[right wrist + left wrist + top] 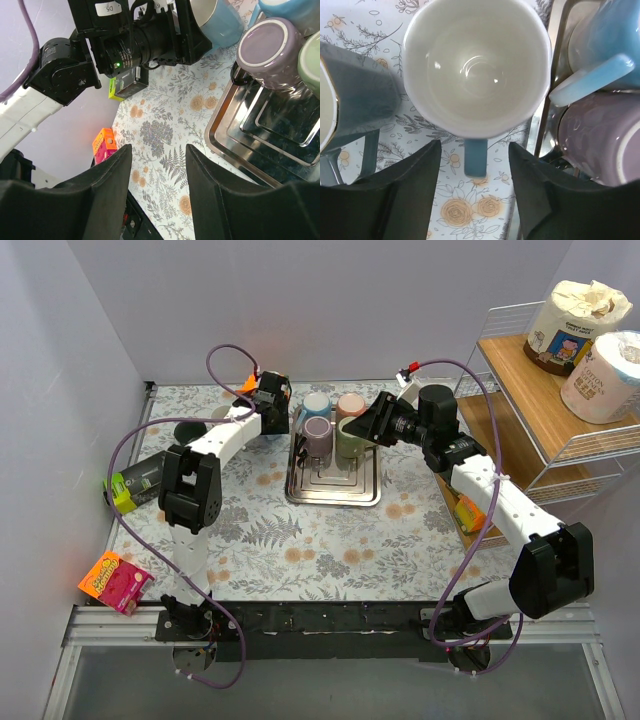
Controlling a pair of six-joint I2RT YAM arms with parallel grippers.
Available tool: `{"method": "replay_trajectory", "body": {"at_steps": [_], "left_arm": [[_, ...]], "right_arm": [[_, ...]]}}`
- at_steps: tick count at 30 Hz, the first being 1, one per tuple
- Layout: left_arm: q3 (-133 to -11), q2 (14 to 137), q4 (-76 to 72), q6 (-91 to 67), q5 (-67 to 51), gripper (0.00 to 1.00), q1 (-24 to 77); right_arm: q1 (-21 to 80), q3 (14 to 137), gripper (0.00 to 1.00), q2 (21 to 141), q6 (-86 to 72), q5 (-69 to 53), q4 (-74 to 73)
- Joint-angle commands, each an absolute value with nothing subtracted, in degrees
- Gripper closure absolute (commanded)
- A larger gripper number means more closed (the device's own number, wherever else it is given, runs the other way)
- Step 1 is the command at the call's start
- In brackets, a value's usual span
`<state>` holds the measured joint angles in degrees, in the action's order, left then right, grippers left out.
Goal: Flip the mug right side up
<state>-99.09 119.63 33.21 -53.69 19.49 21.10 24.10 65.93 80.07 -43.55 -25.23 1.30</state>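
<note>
The mug [477,65] fills the upper middle of the left wrist view. Its white inside faces straight up at us and its blue handle [476,157] points toward the bottom of the frame. We judge it to be standing right side up on the cloth [465,210], so the turn itself looks done.

The left gripper [475,146] hangs directly above it. Its fingers are spread, one on each side of the handle, and as far as we can see they pinch nothing.

The main risk is in backing away. If the arm slides sideways rather than lifting straight, a finger could hook the handle or rim and tip the mug over. There is little room for that. A grey mug [360,95] stands just beside it at the left edge, and the tray [330,502] rim runs close on the right, with a pale mug [605,30] and a purple mug [600,135] inside it.

The right gripper [158,147], its fingers apart and holding nothing, hovers over the tray's far side. A swing from that arm could also jostle the tray mugs.
</note>
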Motion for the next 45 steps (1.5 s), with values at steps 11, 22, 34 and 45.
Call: {"method": "replay_trajectory", "body": {"at_steps": [11,22,34,45], "left_arm": [[-100.1,108.9,33.0,-57.6,13.0,0.16,21.1],[-80.0,90.7,18.2,-53.0,-11.9,0.10,22.0],[-81.2,101.3,15.5,-49.6,-17.5,0.28,22.5],[-82.2,108.0,11.3,-47.9,-13.4,0.27,22.7]], "right_arm": [[24.0,66.6,0.45,80.0,-44.6,-26.1,2.5],[24.1,67.0,0.46,81.6,-45.8,-27.1,2.7],[24.2,65.0,0.47,80.9,-45.9,-27.2,3.0],[24.2,64.6,0.48,81.3,-46.1,-27.8,3.3]]}}
